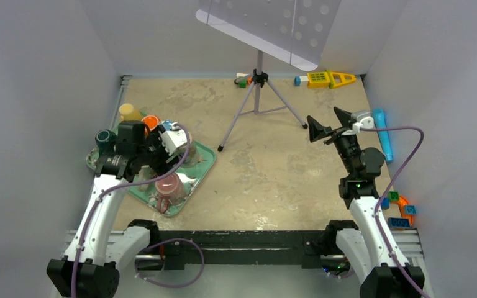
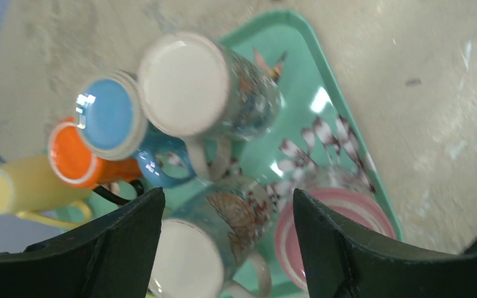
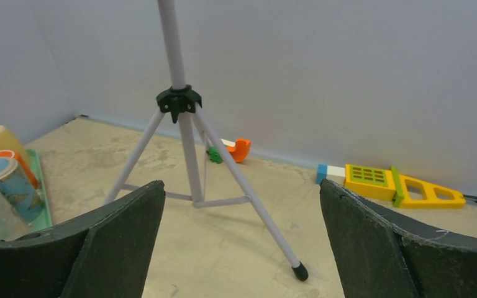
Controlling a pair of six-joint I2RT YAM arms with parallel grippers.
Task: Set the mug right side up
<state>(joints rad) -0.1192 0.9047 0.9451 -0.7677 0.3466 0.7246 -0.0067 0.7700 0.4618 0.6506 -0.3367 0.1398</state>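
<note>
Several mugs stand bottom up on a mint-green tray [image 2: 323, 81] at the table's left. A mug with a shell pattern and a white base [image 2: 223, 236] lies between the fingers of my left gripper [image 2: 228, 205], which hangs over the tray. Its jaws are open: the left finger overlaps the mug's base and the right finger stands clear of it. Behind it are a patterned mug with a white base [image 2: 205, 87] and blue [image 2: 107, 115], orange [image 2: 74, 155] and yellow [image 2: 18, 186] ones. A pink mug [image 2: 341, 211] sits to the right. My right gripper [image 1: 330, 123] is open and empty over the table's right side.
A grey tripod stand [image 1: 258, 99] stands at the middle back, one foot [image 3: 298, 271] ahead of my right gripper. Yellow toys [image 1: 326, 79] lie by the back wall. A blue cylinder [image 1: 383, 133] and toy bricks [image 1: 400, 211] lie along the right wall.
</note>
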